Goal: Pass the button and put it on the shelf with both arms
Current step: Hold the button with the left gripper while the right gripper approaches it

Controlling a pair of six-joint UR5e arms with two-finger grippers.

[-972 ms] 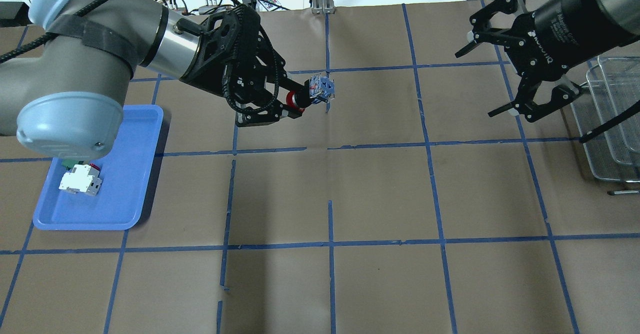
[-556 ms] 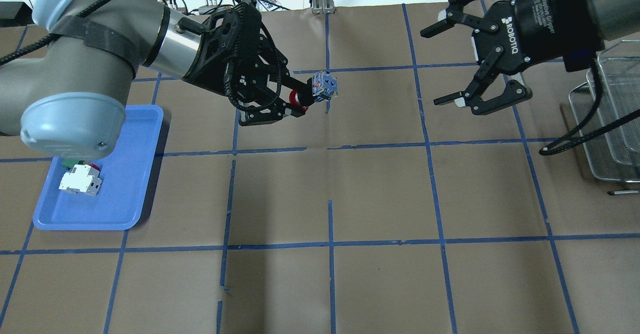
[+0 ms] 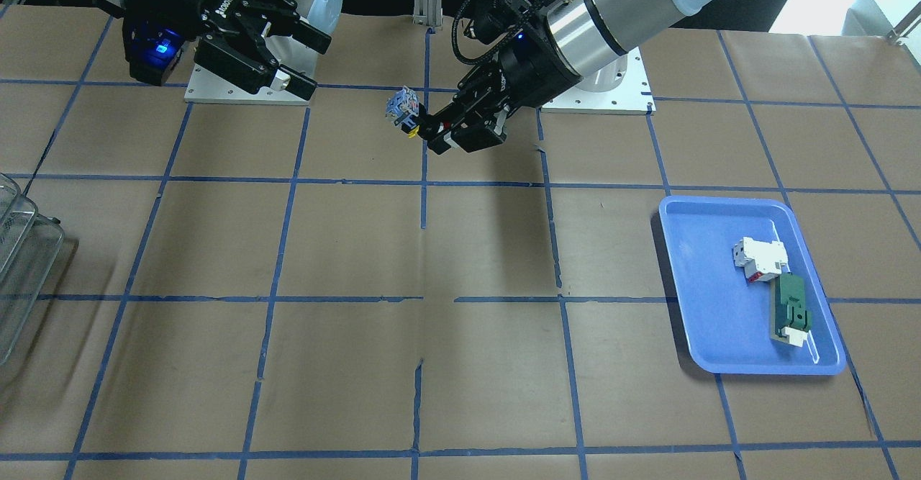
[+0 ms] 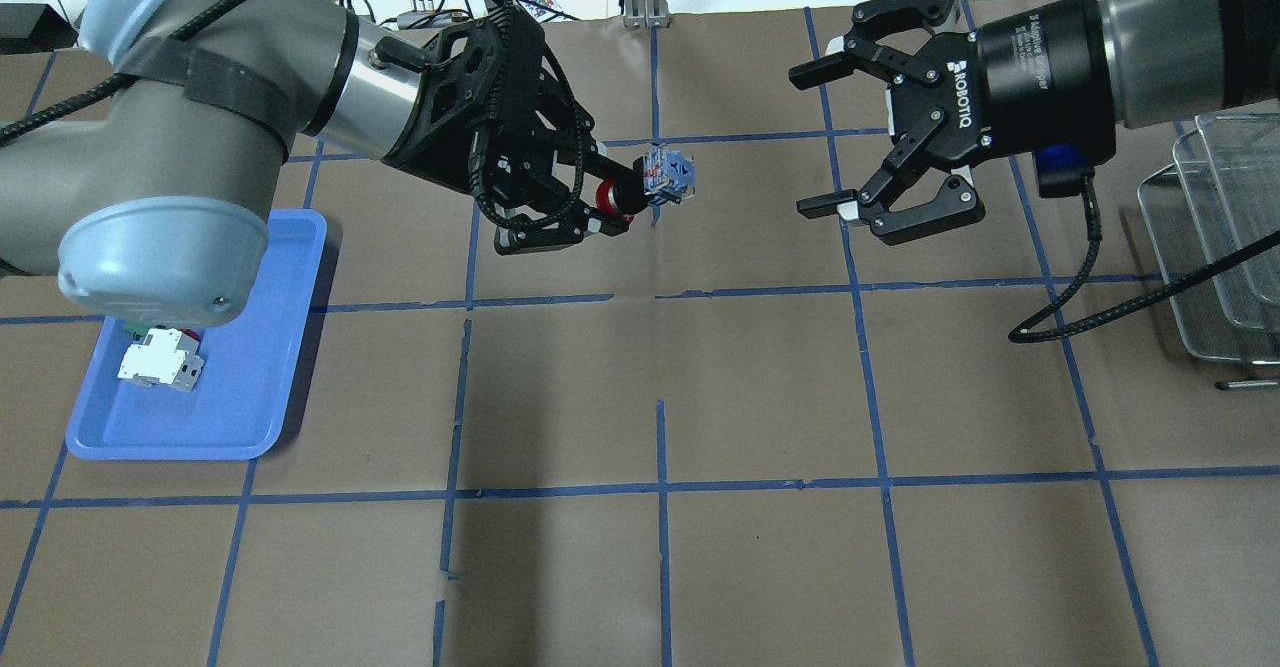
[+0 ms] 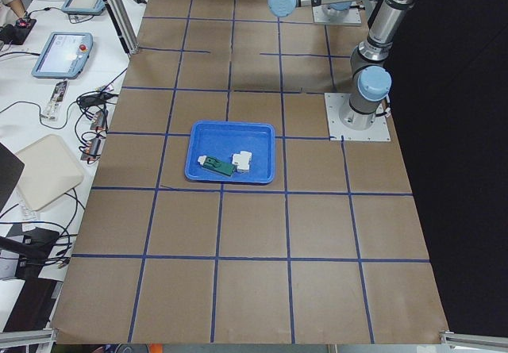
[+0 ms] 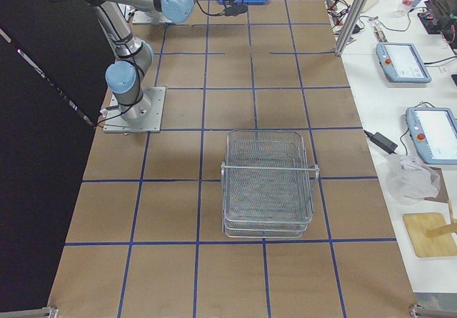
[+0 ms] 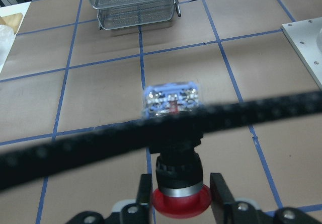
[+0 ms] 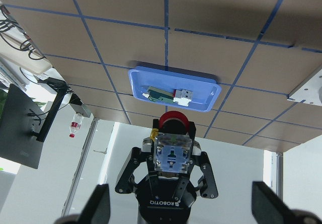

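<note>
Clamping the button (image 4: 647,181) by its red cap, left fingers (image 7: 222,191) point its bluish base at spread right fingers (image 4: 825,205).

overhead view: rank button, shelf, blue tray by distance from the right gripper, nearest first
From the open right gripper:
1. button: mid-table, just across the gap, held in the left gripper.
2. shelf: at the table's right edge, behind that gripper.
3. blue tray: far left side, clearly farthest.
</note>
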